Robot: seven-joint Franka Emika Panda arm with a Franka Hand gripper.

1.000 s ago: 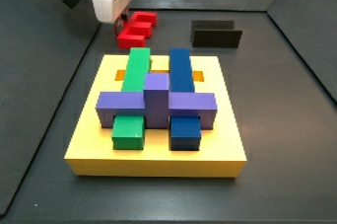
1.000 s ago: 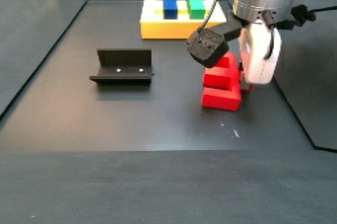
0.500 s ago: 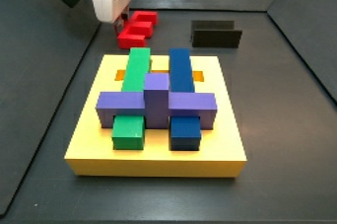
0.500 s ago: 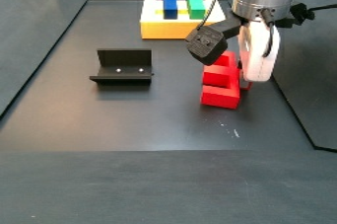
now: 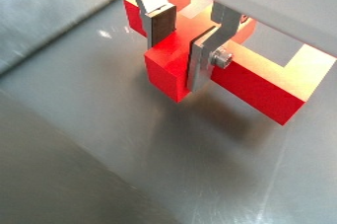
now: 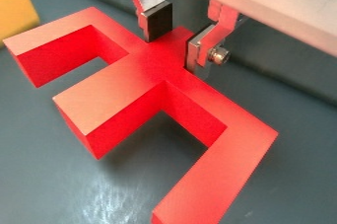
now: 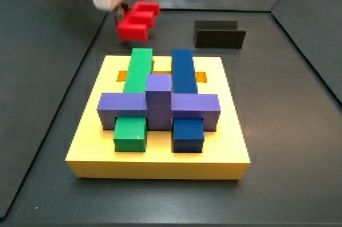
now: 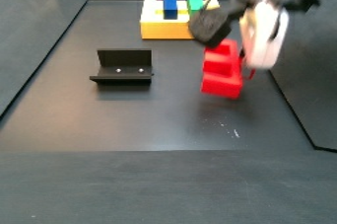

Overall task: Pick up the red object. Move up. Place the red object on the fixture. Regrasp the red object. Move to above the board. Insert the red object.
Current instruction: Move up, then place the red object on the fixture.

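Above the dark bench, the red object point(image 8: 223, 69) hangs clear of the surface, clamped at its middle stub between the fingers point(image 5: 206, 57) of the gripper point(image 5: 180, 42). Beyond it in a side view stands the board point(image 8: 176, 23), and well to its side sits the fixture point(image 8: 124, 67).

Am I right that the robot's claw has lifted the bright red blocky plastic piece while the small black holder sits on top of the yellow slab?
Not quite. The gripper does grip the red object, but the fixture stands on the dark floor, apart from the board, as a side view shows.
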